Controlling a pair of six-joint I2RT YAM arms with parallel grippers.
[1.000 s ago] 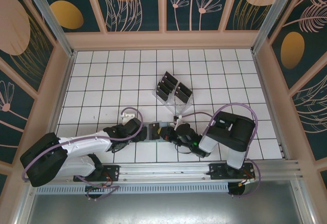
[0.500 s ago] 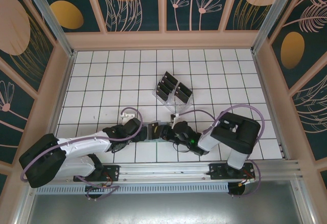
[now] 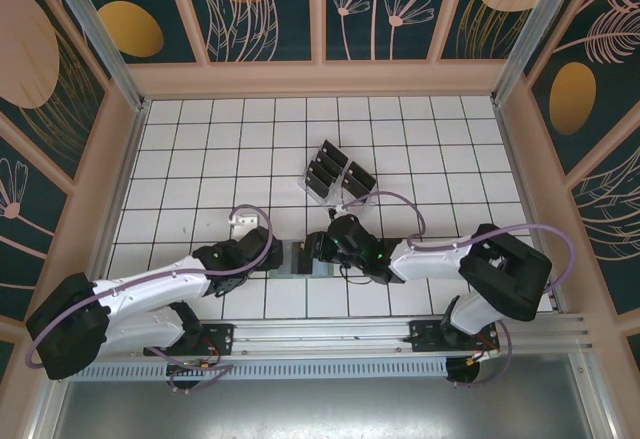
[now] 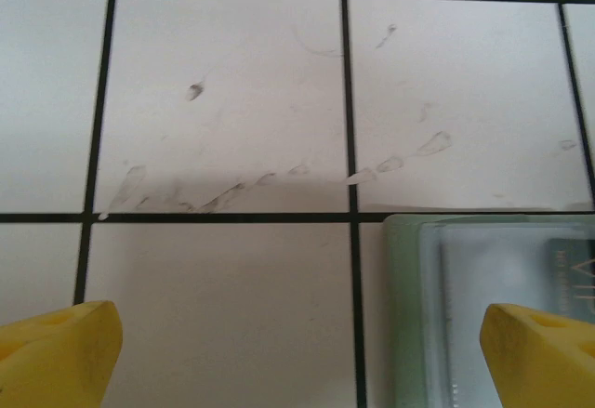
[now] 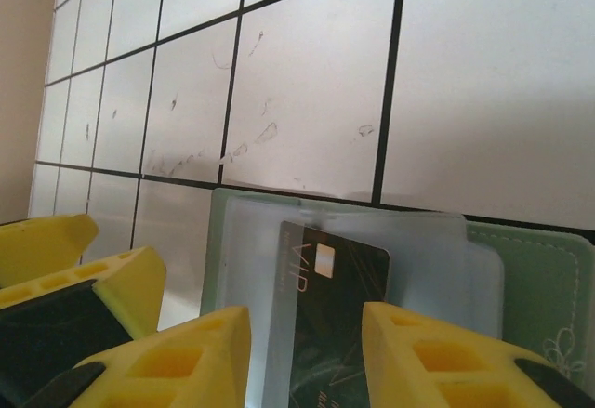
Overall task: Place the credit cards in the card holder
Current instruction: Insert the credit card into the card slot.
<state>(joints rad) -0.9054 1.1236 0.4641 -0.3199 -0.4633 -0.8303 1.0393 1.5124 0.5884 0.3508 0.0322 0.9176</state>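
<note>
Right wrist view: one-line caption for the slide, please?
Right gripper, jaws parted, above a dark credit card tucked in the open green card holder.

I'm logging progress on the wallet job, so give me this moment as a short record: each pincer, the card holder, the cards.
card holder: lying open and flat
credit card: dark, tucked under the holder's clear pocket
right pincer: open, fingers apart just above that card
left pincer: open wide, one fingertip over the holder's edge
other cards: standing in the clear rack, farther back
</note>
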